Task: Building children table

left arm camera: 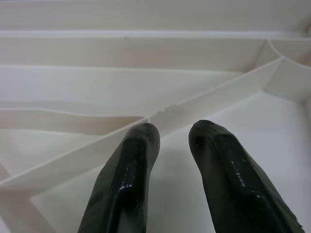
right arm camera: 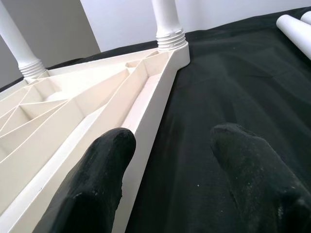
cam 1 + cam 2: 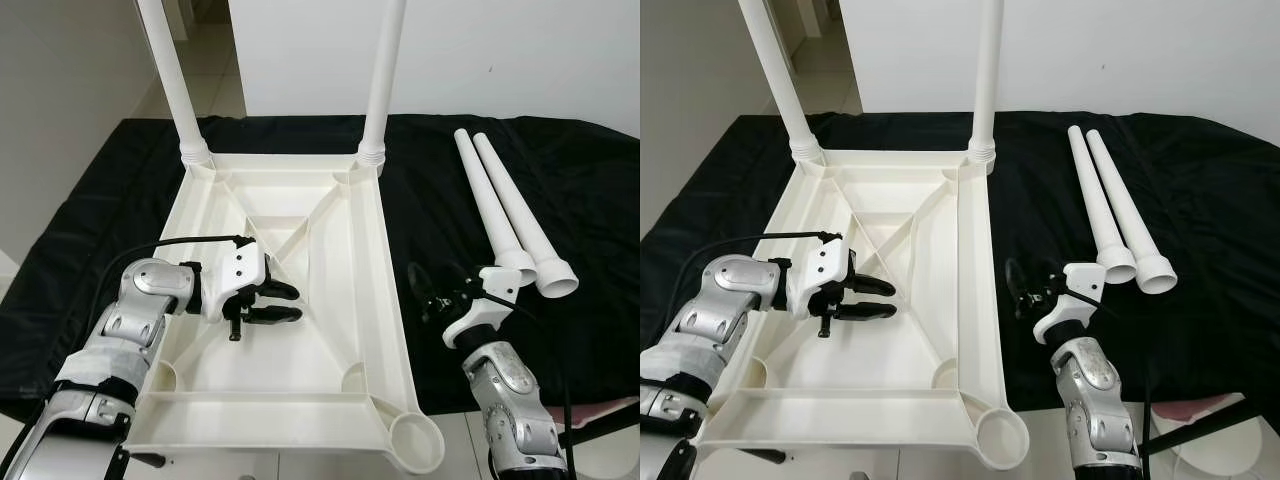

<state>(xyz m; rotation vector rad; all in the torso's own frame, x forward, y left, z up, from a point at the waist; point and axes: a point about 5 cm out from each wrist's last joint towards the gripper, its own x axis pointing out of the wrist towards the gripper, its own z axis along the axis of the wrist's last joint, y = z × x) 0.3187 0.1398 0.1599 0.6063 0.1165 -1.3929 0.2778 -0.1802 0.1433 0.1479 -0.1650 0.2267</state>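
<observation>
While lying upside down on the black cloth (image 3: 90, 250), white tabletop (image 3: 370, 300) seen in the left eye view with two legs (image 3: 172, 80) screwed upright into the far corner sockets. Two loose legs (image 3: 510, 215) side by side on the cloth, well apart from the tabletop on the right. Empty socket (image 3: 415, 442) at the near right corner. Left gripper (image 3: 280, 303) hovering inside the tabletop near the crossing ribs, fingers slightly apart, holding nothing. Right gripper (image 3: 428, 295) over the cloth just beside the tabletop's right edge, fingers spread, empty.

Right eye view: same layout, nothing extra.

Left wrist view: two black fingers (image 1: 126, 179) with a narrow gap, above a diagonal rib (image 1: 209, 99).

Right wrist view: fingers (image 2: 97, 179) wide apart, one over the tabletop's edge, other over cloth; far-corner leg thread (image 2: 171, 39) visible.
</observation>
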